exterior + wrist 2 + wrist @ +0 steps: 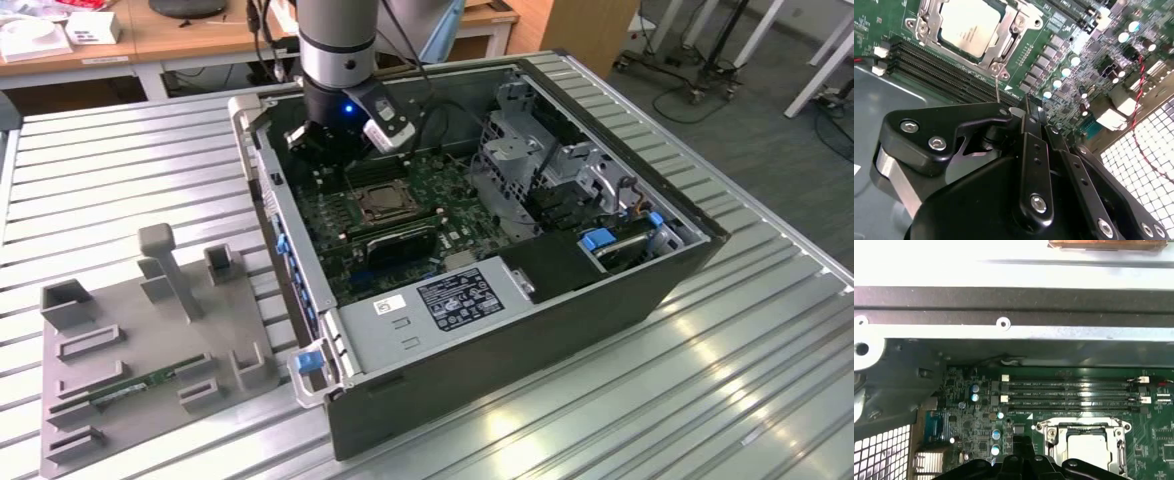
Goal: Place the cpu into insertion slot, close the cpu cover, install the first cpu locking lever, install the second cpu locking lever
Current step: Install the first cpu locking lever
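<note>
Hanging from the grey robot arm into the open black computer case, the black claw hovers over the green circuit board in the exterior view. The square, silver-rimmed insertion slot lies just past its tips, a closeness that suits working on the socket hardware rather than carrying a part. A grey plastic fixture sits well away from the claw on the slatted metal table.

In the second wrist view the claw has its fingers pressed together, with nothing seen between them. A thin silvery wire locking lever stands upright just beside the tips, not latched down. Beyond it the small pale silver-tan square cpu lies flat in the slot. The thin silvery frame-shaped cpu cover lies over its edges, so seating and covering look done.

In the first wrist view the cpu lies just ahead of the claw, framed by the cover.
</note>
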### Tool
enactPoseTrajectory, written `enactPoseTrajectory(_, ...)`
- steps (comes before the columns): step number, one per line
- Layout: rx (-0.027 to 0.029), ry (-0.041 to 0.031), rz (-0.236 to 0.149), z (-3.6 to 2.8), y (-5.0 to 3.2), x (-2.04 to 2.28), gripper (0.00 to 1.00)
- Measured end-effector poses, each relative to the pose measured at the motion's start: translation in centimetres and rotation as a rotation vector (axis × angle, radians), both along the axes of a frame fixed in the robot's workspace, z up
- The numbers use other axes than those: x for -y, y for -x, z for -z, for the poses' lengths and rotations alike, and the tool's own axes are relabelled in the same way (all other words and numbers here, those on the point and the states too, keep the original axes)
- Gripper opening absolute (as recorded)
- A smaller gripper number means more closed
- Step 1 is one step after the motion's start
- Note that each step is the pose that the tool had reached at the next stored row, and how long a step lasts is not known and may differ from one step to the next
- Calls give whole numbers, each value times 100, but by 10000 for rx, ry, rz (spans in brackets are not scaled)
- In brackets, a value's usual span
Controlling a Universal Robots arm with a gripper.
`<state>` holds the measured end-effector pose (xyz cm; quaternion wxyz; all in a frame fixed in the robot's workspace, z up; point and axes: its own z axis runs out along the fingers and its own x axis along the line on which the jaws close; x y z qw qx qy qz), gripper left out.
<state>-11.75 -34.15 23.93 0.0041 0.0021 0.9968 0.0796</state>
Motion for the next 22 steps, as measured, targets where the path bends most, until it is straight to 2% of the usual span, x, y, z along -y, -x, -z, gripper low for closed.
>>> enactPoseTrajectory(5,0,-11,6,-10,0,1,11)
enactPoseTrajectory(15,1,-12,28,-126,0,0,11)
enactPoseTrajectory(22,1,-13,66,-133,1,-5,11)
